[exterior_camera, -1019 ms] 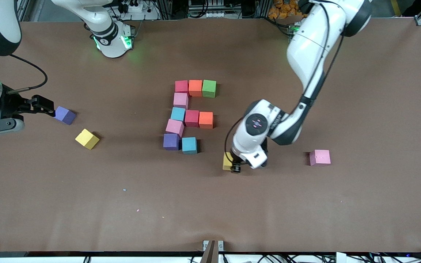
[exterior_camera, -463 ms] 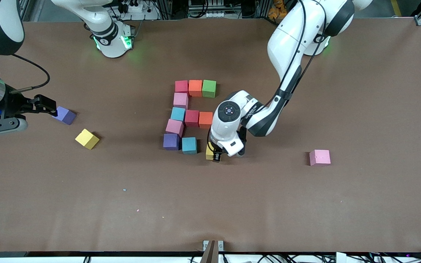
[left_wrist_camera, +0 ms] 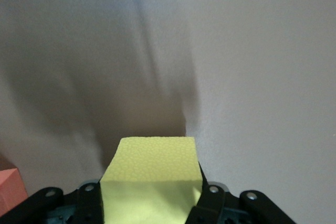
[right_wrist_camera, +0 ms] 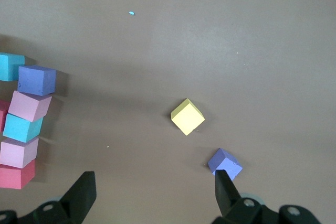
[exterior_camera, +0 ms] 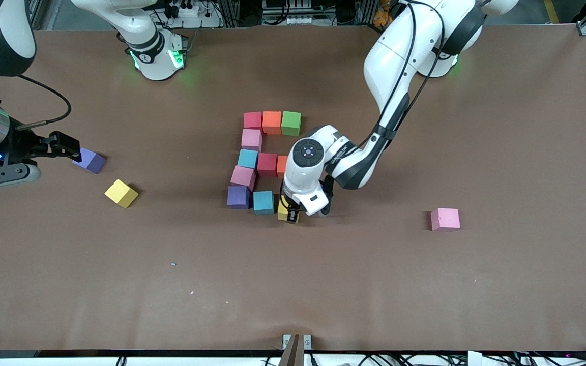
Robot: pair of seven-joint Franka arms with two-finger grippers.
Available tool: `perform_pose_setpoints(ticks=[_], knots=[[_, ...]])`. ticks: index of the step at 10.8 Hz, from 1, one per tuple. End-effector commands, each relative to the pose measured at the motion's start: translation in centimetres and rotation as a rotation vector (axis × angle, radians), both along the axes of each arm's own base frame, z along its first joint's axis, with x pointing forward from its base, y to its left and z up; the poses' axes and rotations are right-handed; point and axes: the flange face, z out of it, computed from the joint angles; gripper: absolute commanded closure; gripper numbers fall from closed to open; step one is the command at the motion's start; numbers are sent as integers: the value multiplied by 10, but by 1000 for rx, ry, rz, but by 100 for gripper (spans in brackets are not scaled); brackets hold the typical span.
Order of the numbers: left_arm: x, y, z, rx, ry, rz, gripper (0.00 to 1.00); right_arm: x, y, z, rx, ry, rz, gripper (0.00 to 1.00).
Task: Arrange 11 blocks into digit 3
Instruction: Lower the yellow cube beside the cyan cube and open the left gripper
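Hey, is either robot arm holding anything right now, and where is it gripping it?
The left gripper holds a yellow block, its fingers pressed on two opposite side faces. The right gripper is open and holds nothing.

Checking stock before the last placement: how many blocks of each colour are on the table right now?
Red blocks: 2
Orange blocks: 2
Green block: 1
Pink blocks: 3
Blue blocks: 2
Purple blocks: 2
Yellow blocks: 2, one held in the left gripper
Total: 14
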Motion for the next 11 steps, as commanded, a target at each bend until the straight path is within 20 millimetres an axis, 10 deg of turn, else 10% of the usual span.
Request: perform_pose_setpoints(ticks=[1, 11], knots=[[-2, -9, -6, -3, 13, 9, 99, 1, -1, 4, -6, 1, 0, 0], [-10, -12, -9, 0, 56, 145, 94, 1, -3, 4, -6, 1, -6, 0]])
